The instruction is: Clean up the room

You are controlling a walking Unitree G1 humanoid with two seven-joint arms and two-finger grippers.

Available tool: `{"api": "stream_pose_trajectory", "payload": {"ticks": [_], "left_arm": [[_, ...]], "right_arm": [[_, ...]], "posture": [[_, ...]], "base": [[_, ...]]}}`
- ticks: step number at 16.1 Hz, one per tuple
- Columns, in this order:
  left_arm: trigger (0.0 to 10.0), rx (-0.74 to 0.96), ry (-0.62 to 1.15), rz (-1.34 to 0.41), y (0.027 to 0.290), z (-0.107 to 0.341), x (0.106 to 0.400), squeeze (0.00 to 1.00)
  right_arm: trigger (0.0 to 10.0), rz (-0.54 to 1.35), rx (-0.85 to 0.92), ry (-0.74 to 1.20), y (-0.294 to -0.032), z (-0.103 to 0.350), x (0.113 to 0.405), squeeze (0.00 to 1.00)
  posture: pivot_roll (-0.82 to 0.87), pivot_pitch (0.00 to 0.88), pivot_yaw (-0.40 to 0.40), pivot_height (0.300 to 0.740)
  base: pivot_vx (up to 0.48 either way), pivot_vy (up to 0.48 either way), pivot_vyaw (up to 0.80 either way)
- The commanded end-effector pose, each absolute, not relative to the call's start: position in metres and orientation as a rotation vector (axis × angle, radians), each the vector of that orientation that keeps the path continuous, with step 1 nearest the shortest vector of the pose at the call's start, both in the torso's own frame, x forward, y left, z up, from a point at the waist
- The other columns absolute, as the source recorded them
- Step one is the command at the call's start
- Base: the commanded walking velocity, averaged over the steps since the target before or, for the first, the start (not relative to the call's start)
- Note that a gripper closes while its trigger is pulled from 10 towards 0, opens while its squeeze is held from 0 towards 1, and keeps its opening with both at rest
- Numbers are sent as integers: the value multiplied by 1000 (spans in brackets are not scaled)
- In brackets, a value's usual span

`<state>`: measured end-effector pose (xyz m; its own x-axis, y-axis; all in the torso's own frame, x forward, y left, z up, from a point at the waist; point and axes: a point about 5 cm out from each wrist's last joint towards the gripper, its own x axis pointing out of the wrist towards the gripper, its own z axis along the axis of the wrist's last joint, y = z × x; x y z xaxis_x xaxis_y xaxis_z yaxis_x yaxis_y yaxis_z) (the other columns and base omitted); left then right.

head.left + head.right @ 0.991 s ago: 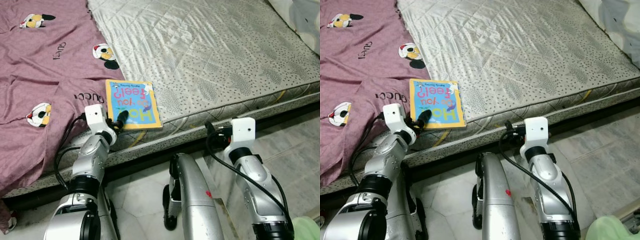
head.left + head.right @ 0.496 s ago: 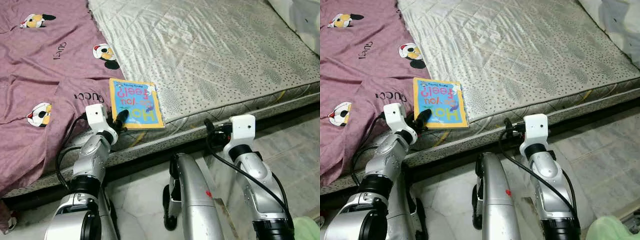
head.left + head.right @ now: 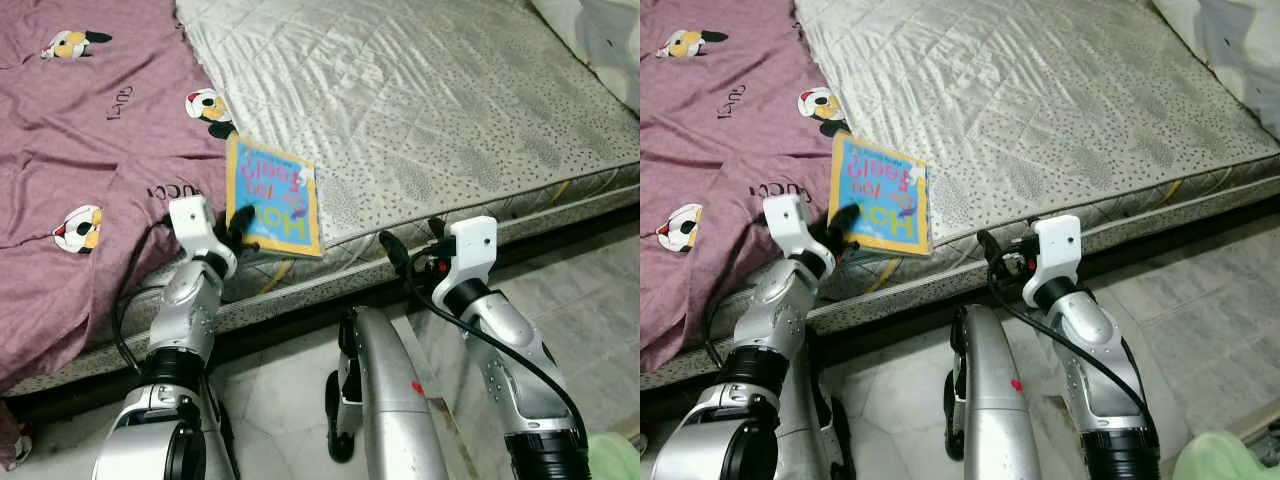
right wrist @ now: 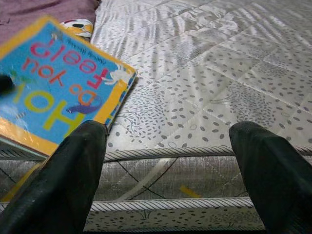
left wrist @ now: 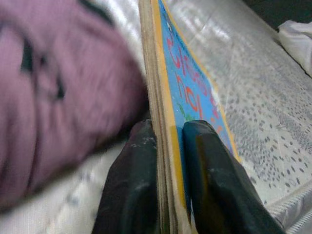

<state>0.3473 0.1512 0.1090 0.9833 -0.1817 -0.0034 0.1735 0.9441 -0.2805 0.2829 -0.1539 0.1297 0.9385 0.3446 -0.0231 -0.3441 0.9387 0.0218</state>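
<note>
Your left gripper (image 5: 168,146) has its jaws clenched on the near edge of the book (image 3: 272,196), which now tilts up off the mattress (image 3: 450,110) beside the purple sheet (image 3: 80,150), where a second ago it lay flat: the pickup looks under way. Your right gripper (image 4: 168,146), jaws spread wide and holding nothing, has swung in toward the mattress edge. No bin or box is in sight, so you have yet to find where the book belongs.

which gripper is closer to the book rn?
Left. The left gripper is clamped on the book at its near edge, tilting it up off the mattress. The right gripper is open, off the book's far side by the mattress edge.
</note>
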Motion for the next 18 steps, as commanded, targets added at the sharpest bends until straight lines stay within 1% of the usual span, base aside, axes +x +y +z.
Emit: {"api": "stream_pose_trajectory", "payload": {"ticks": [1,3,4,5,7,9,10,11,13,14,16,17,18], "left_arm": [[0,-165,-63,-150,158,122,346,0],[0,-112,-135,-155,158,134,344,0],[0,-42,-201,-186,154,143,342,0],[0,-9,-247,-196,152,151,341,0],[0,18,-292,-177,155,159,340,0],[0,100,-363,-132,159,174,336,0],[0,112,-376,-124,159,176,335,0],[0,149,-407,-88,162,180,325,0],[0,186,-416,-52,169,178,313,0],[0,234,-424,-52,172,178,308,0],[0,268,-413,-46,177,177,302,0],[3569,293,-396,-36,178,176,298,0],[8078,292,-394,-36,177,175,296,0]], "right_arm": [[10000,334,12,36,-152,124,281,0],[10000,322,-12,24,-149,122,280,0],[10000,327,-4,34,-147,119,278,0],[10000,331,4,40,-145,117,276,0],[10000,326,12,46,-144,113,274,0],[10000,278,26,47,-144,107,275,0],[10000,263,26,48,-145,107,275,0],[10000,203,46,59,-147,103,276,0],[10000,196,60,43,-146,104,277,0],[10000,189,76,29,-146,106,278,0],[10000,182,82,11,-147,109,282,0],[10000,181,84,7,-147,109,284,0],[10000,192,76,-1,-145,111,285,0]], "posture": [[-94,196,-82,506],[-82,185,-73,506],[-74,178,-68,506],[-65,170,-62,506],[-54,161,-54,506],[-35,151,-38,506],[-35,151,-38,506],[-23,139,-18,506],[-19,134,-8,506],[-19,134,-8,506],[-19,134,-8,511],[-2,128,-8,526],[-2,128,-8,536]], "base": [[0,0,0],[0,0,0],[0,0,0],[0,0,0],[0,0,0],[0,0,0],[0,0,0],[0,0,0],[0,0,0],[0,0,0],[0,0,0],[0,0,0],[0,0,0]]}}
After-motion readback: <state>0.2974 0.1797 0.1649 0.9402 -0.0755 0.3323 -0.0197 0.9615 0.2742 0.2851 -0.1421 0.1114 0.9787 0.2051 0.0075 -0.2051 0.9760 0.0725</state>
